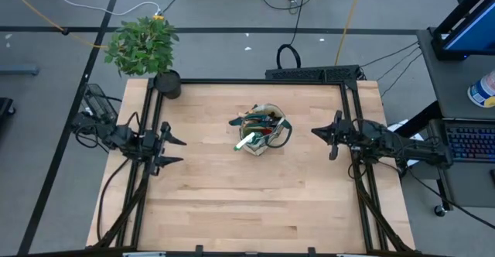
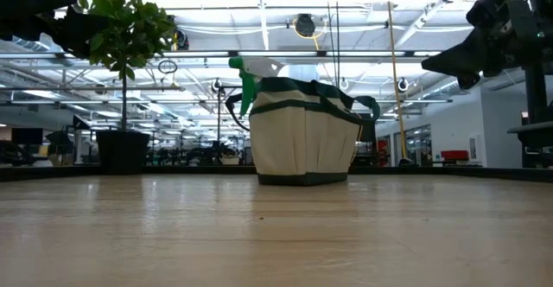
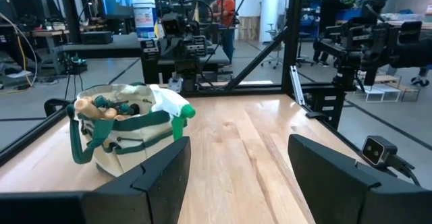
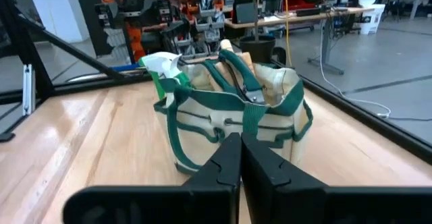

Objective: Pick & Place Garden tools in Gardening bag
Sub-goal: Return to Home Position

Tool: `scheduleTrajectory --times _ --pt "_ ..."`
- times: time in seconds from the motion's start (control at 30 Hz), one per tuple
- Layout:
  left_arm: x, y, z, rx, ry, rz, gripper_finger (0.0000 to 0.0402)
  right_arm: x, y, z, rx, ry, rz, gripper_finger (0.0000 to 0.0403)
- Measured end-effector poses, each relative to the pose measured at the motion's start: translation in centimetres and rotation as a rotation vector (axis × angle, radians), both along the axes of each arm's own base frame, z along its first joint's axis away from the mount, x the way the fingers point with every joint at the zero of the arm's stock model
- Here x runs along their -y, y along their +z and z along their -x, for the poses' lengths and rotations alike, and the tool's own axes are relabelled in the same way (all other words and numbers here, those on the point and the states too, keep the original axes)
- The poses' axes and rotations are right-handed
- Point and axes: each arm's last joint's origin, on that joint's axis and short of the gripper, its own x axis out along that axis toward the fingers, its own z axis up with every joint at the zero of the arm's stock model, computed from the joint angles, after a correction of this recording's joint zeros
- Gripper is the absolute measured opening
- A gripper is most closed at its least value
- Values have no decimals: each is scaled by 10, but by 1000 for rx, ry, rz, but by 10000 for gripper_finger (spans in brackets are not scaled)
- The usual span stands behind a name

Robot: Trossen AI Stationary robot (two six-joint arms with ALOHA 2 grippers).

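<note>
The beige gardening bag (image 1: 263,133) with green trim stands upright on its base at the middle of the table, slightly toward the far edge. Garden tools stick out of its top: wooden handles (image 3: 91,107), dark shears and the green-white sprayer (image 1: 247,141), whose head leans over the bag's rim (image 4: 162,65). My left gripper (image 1: 176,150) is open and empty at the table's left edge, above the wood. My right gripper (image 1: 321,135) is shut and empty at the right edge. Only the right one points at the bag (image 2: 302,131).
A leafy potted plant (image 1: 147,48) in a black pot stands at the far left corner. A black frame rail (image 1: 255,81) runs around the table. Bare wood (image 1: 247,203) lies in front of the bag. People show in the room behind.
</note>
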Motion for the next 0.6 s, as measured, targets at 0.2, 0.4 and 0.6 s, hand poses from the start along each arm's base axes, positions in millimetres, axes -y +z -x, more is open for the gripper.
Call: scheduleTrajectory --times 0.2,0.4,0.6 --pt "0 0 0 0 0 2 257 0 1 4 17 0 22 0" --pt "0 -1 0 -6 3 2 258 0 -5 6 -43 -16 12 0" --pt "0 -1 0 -9 10 10 257 0 -7 6 -59 -14 14 0"
